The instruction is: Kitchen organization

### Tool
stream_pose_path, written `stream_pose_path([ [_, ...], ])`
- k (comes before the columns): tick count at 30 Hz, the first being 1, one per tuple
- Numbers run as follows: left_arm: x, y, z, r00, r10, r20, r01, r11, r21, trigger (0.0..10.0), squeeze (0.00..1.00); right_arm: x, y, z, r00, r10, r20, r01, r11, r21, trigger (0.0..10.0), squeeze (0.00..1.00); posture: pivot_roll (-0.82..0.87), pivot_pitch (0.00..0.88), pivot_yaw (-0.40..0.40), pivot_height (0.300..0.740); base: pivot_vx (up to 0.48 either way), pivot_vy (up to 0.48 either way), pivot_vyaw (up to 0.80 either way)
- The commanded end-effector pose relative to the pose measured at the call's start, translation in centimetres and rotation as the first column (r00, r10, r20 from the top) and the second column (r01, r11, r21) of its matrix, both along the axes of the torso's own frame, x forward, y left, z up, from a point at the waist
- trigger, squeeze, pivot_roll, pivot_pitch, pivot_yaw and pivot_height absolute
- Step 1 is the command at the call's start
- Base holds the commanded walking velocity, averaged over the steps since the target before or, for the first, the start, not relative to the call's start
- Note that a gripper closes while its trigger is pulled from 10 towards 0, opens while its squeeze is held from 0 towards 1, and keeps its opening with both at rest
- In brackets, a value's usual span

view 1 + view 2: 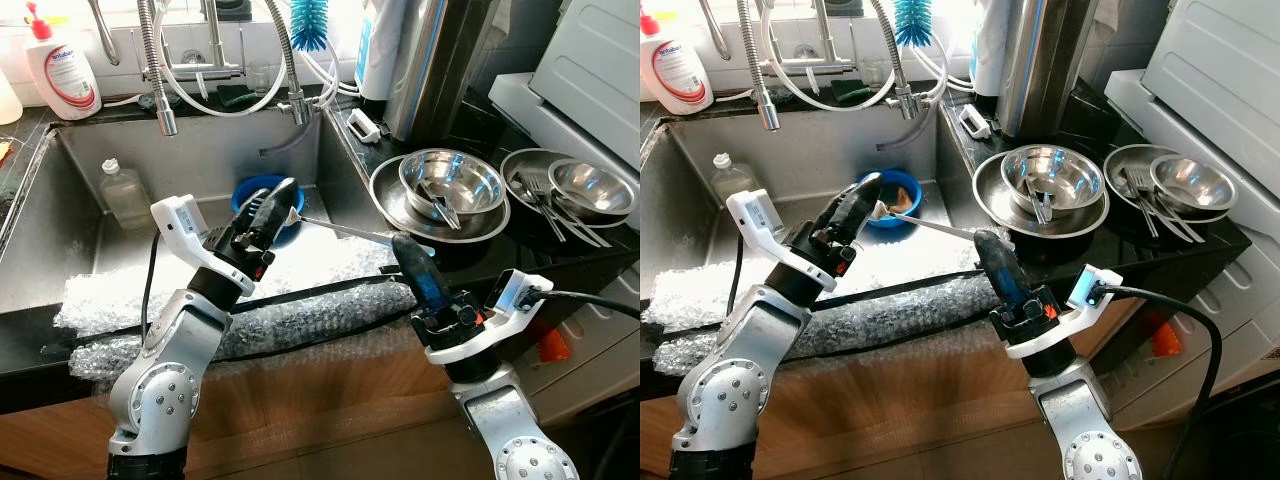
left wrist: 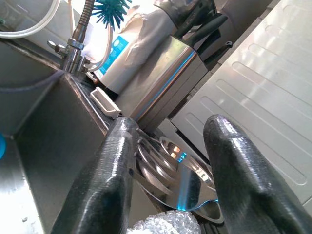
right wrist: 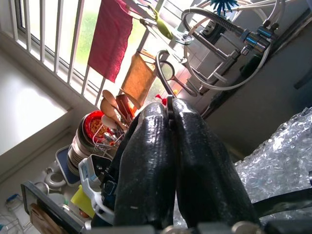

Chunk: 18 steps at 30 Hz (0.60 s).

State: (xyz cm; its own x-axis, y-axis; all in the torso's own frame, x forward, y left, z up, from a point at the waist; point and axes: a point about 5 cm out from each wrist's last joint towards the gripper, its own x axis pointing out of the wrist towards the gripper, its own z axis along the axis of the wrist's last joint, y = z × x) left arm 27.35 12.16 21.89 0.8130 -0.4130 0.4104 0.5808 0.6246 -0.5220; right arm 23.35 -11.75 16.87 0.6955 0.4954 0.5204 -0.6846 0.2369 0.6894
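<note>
The right gripper's (image 1: 408, 246) jaws are pressed together on the handle end of a long spoon (image 1: 340, 229), above the sink's front edge; the left gripper's (image 1: 283, 195) jaws stand apart, one finger on each side of the spoon's bowl end, over a blue bowl (image 1: 250, 190) in the sink (image 1: 60, 240). Bubble wrap (image 1: 300, 310) lies along the sink's front edge. On the worktop (image 1: 480, 250) to the right, steel bowls (image 1: 452, 182) sit stacked on a plate, with more bowls (image 1: 590, 187) and cutlery just beyond.
</note>
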Motion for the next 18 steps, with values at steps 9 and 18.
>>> stream_pose_path([
  [9, -0.39, -0.67, -0.19, 0.998, -0.056, -0.017, 0.057, 0.998, 0.023, 0.0, 0.0, 0.62, 0.2, 0.19, 1.0, -0.02, 0.004, 0.02, 1.0, -0.001, 10.0, 0.0, 0.08, 0.08, -0.029, 0.74, 0.0, 0.0, 0.0],
  [18, -0.57, -0.93, -0.33, 0.997, -0.071, -0.023, 0.072, 0.997, 0.033, 0.0, 0.0, 0.8, 0.23, 0.11, 0.999, -0.035, 0.002, 0.035, 0.999, -0.011, 10.0, 0.0, 0.08, 0.078, -0.029, 0.74, 0.0, 0.0, 0.0],
])
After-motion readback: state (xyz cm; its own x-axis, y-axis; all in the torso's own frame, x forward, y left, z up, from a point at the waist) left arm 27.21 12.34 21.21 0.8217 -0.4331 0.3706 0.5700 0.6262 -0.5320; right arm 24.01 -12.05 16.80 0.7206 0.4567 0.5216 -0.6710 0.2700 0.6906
